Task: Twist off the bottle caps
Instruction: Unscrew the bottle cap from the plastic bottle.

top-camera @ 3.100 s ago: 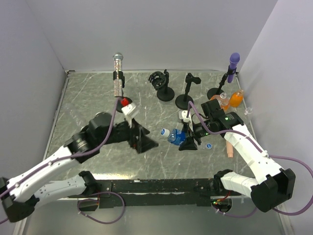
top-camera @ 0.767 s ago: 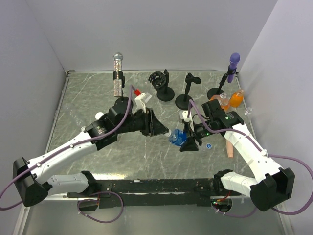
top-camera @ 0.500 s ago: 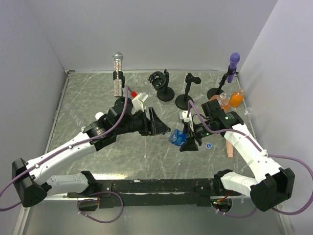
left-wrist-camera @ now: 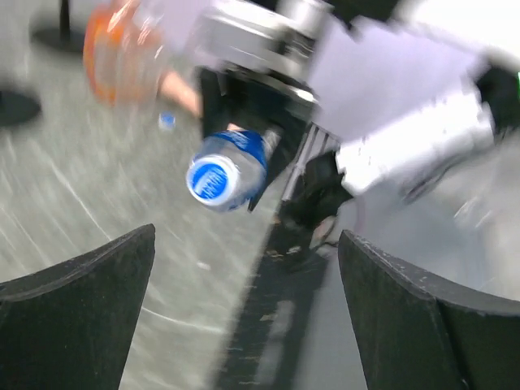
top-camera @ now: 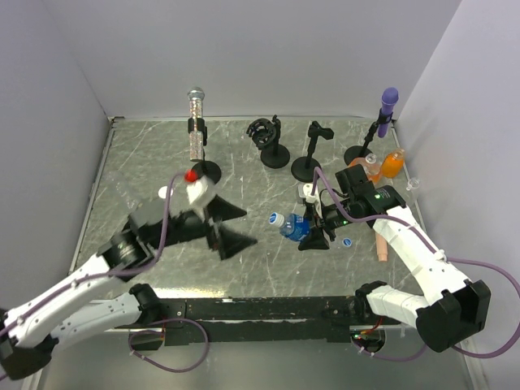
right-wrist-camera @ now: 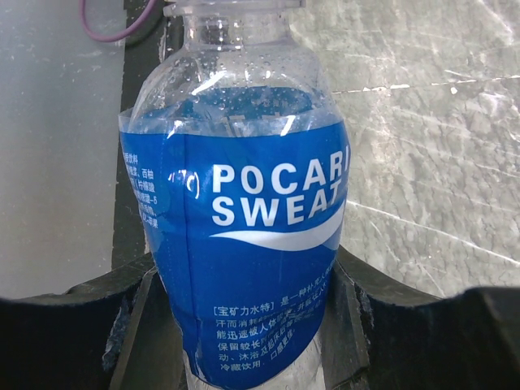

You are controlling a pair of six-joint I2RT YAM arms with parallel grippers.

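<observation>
The blue-labelled bottle (top-camera: 292, 228) lies tilted in my right gripper (top-camera: 313, 233), which is shut on its body. In the right wrist view the label (right-wrist-camera: 244, 244) fills the space between the black fingers (right-wrist-camera: 122, 325). Its blue cap (top-camera: 276, 218) is on the neck and points left. My left gripper (top-camera: 231, 226) is open and empty, a short way left of the cap. In the left wrist view the cap (left-wrist-camera: 210, 180) faces the camera, beyond my left gripper (left-wrist-camera: 252, 325). A loose blue cap (top-camera: 347, 241) lies right of the bottle. Orange bottles (top-camera: 392, 162) stand far right.
A silver glitter microphone (top-camera: 195, 122) on a stand is at the back left and a purple one (top-camera: 388, 101) at the back right. Two black stands (top-camera: 276, 154) (top-camera: 307, 166) are at the back middle. A peach object (top-camera: 380, 248) lies by the right arm.
My left gripper, which was up against the bottle's cap, has drawn back to the left with its jaws open. The bottle and the right gripper have stayed put.
</observation>
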